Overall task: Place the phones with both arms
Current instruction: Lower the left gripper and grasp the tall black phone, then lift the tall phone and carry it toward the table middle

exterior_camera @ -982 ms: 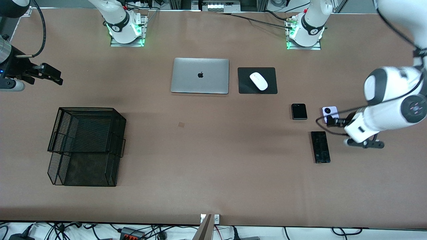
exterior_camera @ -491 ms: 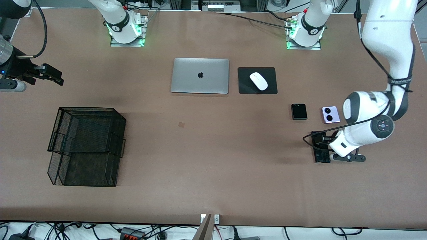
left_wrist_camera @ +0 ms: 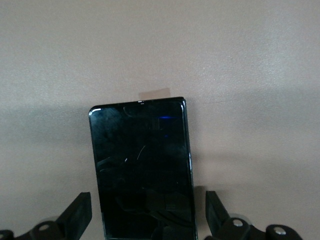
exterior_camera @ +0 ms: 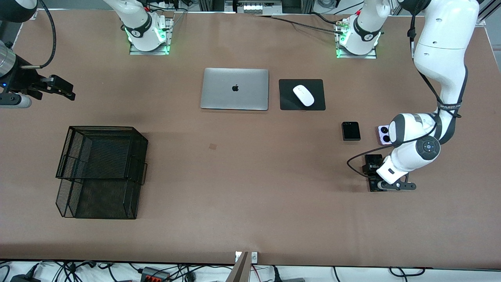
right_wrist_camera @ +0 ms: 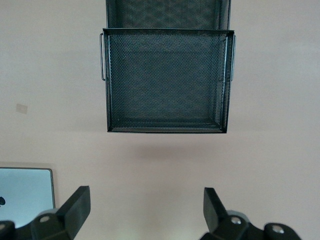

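Hovering over the long black glass-faced slab phone (left_wrist_camera: 142, 170), the left gripper (left_wrist_camera: 145, 220) is seen with fingers (left_wrist_camera: 77, 212) spread wide, nothing held; the slab lies flat on the brown table (exterior_camera: 250, 196), lengthwise between the two fingers, one long edge facing each pad. In the front view the left gripper (exterior_camera: 375, 174) covers most of the slab (exterior_camera: 375, 187); only the end nearest the front camera shows.

Handling, as judged: rigid, thin, fairly light, glossy, so slippery and scratch-prone. A pinch across the narrow width, on the long side edges near mid-length, is suggested, so it does not tip. Low profile against the table is a risk: pads must be brought right down to the surface, or the edges are missed or the slab is skidded.

Well outside the finger span, farther from the front camera, the small squarish black flip phone (exterior_camera: 351, 131) and the small lilac-white flip phone with two black circles (exterior_camera: 382, 134) are left flat and untouched; the lilac one is partly hidden by the left arm.

The right gripper (exterior_camera: 58, 88) is held waiting, up in the air at the right arm's end of the table, fingers (right_wrist_camera: 75, 207) released and empty, with the black wire-mesh stacked tray (right_wrist_camera: 167, 80) ahead of them, its rim (exterior_camera: 135, 135) unoccupied.
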You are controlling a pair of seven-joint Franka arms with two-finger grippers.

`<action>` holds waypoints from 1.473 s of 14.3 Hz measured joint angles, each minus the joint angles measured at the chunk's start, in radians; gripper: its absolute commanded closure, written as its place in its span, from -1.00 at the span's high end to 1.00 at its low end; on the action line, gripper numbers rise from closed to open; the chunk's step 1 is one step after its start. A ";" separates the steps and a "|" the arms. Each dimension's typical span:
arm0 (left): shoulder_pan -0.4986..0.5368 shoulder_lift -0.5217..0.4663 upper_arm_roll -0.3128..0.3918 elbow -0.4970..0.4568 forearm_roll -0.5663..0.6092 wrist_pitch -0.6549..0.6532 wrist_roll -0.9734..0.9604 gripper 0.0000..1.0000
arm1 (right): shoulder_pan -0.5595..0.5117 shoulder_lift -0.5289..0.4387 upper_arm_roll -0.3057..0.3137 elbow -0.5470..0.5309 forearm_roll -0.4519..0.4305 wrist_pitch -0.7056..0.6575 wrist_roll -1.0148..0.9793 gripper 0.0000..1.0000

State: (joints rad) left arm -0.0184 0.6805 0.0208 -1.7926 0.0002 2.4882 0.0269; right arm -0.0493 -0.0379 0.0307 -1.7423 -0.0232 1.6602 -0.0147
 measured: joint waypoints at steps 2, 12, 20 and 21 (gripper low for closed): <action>0.000 0.000 0.000 -0.001 0.000 0.000 0.000 1.00 | 0.000 0.000 0.000 0.000 0.000 0.000 0.000 1.00; 0.012 0.000 0.000 -0.008 0.000 0.000 0.000 -0.34 | 0.000 0.000 0.000 -0.002 0.000 0.000 0.000 1.00; -0.061 -0.095 -0.048 0.072 0.000 -0.235 -0.001 -0.39 | 0.000 0.002 0.000 -0.006 0.000 0.000 0.000 1.00; -0.084 -0.109 -0.081 0.084 0.000 -0.261 -0.018 -0.40 | 0.000 0.003 0.000 -0.006 0.000 0.000 0.000 1.00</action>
State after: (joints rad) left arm -0.1027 0.5711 -0.0605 -1.7090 0.0002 2.2268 0.0089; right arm -0.0493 -0.0349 0.0311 -1.7487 -0.0232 1.6604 -0.0148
